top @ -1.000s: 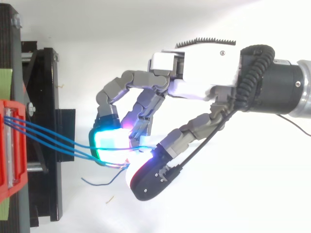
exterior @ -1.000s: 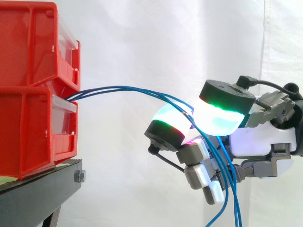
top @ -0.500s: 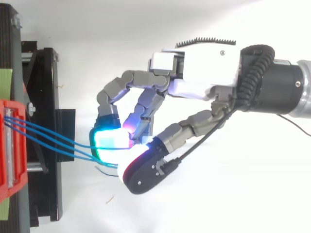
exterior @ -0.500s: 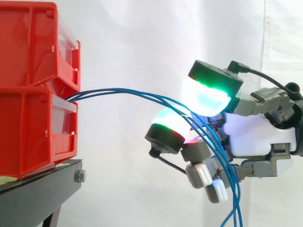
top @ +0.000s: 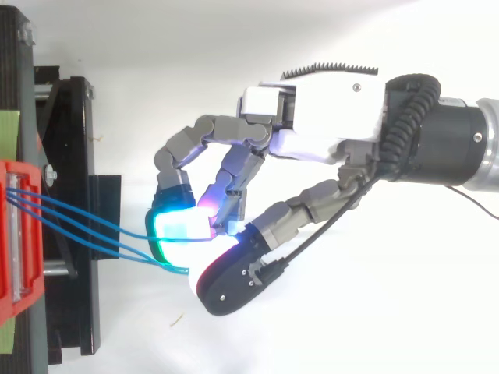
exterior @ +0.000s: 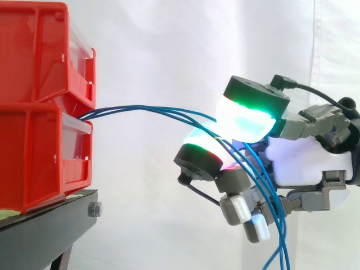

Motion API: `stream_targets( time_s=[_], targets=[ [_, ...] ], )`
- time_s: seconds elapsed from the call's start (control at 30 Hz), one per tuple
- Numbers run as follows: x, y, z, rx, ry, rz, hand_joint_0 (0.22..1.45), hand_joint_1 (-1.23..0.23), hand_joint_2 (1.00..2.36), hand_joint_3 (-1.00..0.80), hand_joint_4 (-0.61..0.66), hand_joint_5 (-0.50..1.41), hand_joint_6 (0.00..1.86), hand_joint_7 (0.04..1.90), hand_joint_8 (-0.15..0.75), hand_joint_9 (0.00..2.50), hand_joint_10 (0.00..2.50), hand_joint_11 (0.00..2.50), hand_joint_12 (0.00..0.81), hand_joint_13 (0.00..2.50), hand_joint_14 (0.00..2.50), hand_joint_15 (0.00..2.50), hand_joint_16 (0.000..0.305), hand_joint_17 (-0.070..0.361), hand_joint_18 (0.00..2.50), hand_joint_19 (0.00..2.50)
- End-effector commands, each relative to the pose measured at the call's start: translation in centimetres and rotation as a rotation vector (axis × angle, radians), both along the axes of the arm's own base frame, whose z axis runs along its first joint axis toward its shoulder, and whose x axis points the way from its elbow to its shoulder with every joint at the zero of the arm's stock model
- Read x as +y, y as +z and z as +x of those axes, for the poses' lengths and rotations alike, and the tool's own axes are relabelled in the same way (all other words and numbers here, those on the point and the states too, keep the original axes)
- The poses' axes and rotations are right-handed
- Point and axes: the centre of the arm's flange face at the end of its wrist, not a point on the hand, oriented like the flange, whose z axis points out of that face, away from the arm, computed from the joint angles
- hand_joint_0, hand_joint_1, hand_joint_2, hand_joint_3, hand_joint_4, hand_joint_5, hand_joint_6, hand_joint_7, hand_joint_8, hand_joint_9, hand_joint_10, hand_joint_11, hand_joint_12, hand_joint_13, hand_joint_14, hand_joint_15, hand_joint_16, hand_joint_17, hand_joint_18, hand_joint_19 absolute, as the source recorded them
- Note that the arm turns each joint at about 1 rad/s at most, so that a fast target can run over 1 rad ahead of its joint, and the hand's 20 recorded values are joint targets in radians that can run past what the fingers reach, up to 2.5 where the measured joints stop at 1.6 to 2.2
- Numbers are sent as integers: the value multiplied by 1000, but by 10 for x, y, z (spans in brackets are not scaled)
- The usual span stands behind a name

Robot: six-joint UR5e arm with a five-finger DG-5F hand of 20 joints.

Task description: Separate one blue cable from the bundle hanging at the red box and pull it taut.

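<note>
1. White curtain (exterior: 169, 45) is seen behind the whole work in the side view.
2. Two red bins are counted at the left, stacked on one black stand (exterior: 45, 230): an upper red bin (exterior: 34, 50) and a lower red bin (exterior: 34, 152). Both bins are cut off by the left edge, and the stand by the bottom edge.
3. Blue cables (exterior: 146, 108) are led out from between the two bins. They arch to the right and drop past the bottom edge, so their ends are hidden. About three strands can be counted near the bins. Where they cross at the pads, the count cannot be made out.
4. One robot hand (exterior: 306, 163) is seen at the right with its fingers curled. The cables are caught between a green-cyan pad (exterior: 247, 121) above and a second pad (exterior: 198, 147) below. How many strands are actually pinched cannot be told.
5. The stacking of the bins and the downward hang of the cables are shown by the side view. In the top view the cables (top: 70, 222) are spread apart over the stand, and the robot hand (top: 327, 109) is seen from its side, with the thumb closed against a finger pad.
</note>
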Motion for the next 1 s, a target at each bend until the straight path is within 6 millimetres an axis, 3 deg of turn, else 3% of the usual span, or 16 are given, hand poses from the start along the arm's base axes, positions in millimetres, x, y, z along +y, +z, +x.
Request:
stream_targets(
  time_s=[0.0,0.1,0.23,0.33,0.4,0.6,0.73,0.97],
  targets=[
    [0,0,0,0,0,0,801,-988,1000,-500,101,-222,893,1178,306,902,20,957,379,947,19,570,46,104,977,523],
    [0,1,0,-1,0,0,750,-998,1000,-500,101,-224,886,1166,303,888,19,949,378,922,20,564,47,106,965,513],
    [0,0,0,0,0,0,575,-956,1000,-500,138,-222,868,1103,320,909,20,955,386,916,19,576,48,108,960,555],
    [1,1,0,-1,1,2,533,-897,1000,-500,158,-213,856,1058,339,970,16,952,402,958,18,582,49,110,1002,567],
    [0,0,0,0,0,1,511,-780,1000,-500,176,-195,829,1052,352,1017,20,940,407,984,18,573,50,112,1027,586],
    [0,0,0,0,0,1,591,-588,1000,-500,161,-167,788,1104,348,1093,20,911,388,1033,20,582,46,104,1049,634],
    [0,0,0,0,-1,3,630,-613,1001,-477,128,-166,800,1152,352,1108,20,928,386,1041,20,594,46,104,1057,648],
    [0,0,0,0,-1,3,613,-717,1017,-174,101,-178,881,1203,377,1107,19,948,404,1056,18,591,50,113,1091,628]
  ],
)
